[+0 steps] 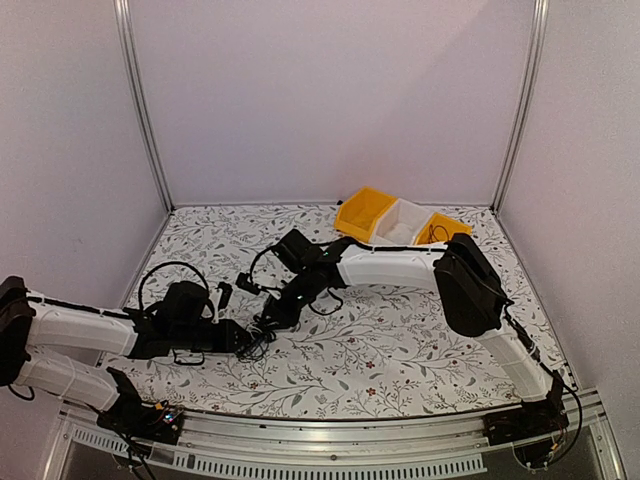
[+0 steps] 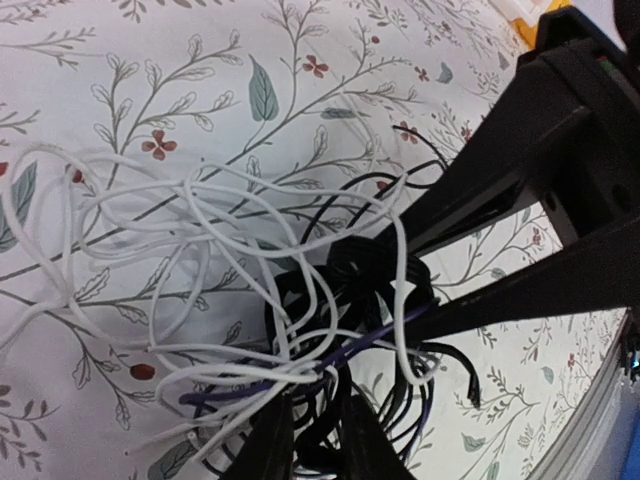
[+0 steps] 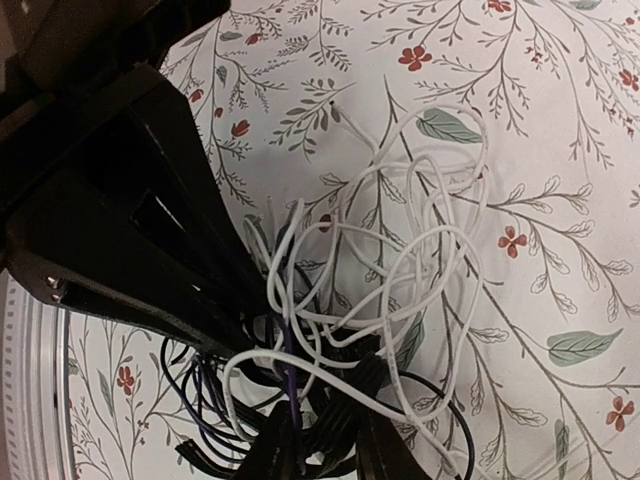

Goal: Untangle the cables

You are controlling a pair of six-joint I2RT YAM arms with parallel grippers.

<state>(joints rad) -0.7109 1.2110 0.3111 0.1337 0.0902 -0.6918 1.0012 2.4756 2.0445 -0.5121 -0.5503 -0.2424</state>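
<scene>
The cables (image 2: 370,265) are one tangled clump of thin white, black and purple wires on the flowered tablecloth. In the top view the clump (image 1: 262,336) lies left of centre, between both grippers. My left gripper (image 2: 318,440) reaches in from the left (image 1: 246,342), its jaws close together with black wires pinched between them. My right gripper (image 3: 330,450) comes over from the right (image 1: 272,316), closing on a black bundle and a purple wire of the same clump (image 3: 368,372). White loops spread out on the cloth beyond both grippers. Each wrist view shows the other gripper's black fingers beside the clump.
Three bins stand in a row at the back right: a yellow bin (image 1: 362,212), a white bin (image 1: 400,222) and a second yellow bin (image 1: 440,230) with a thin dark wire in it. A metal rail (image 1: 350,432) runs along the near edge. Walls enclose the table.
</scene>
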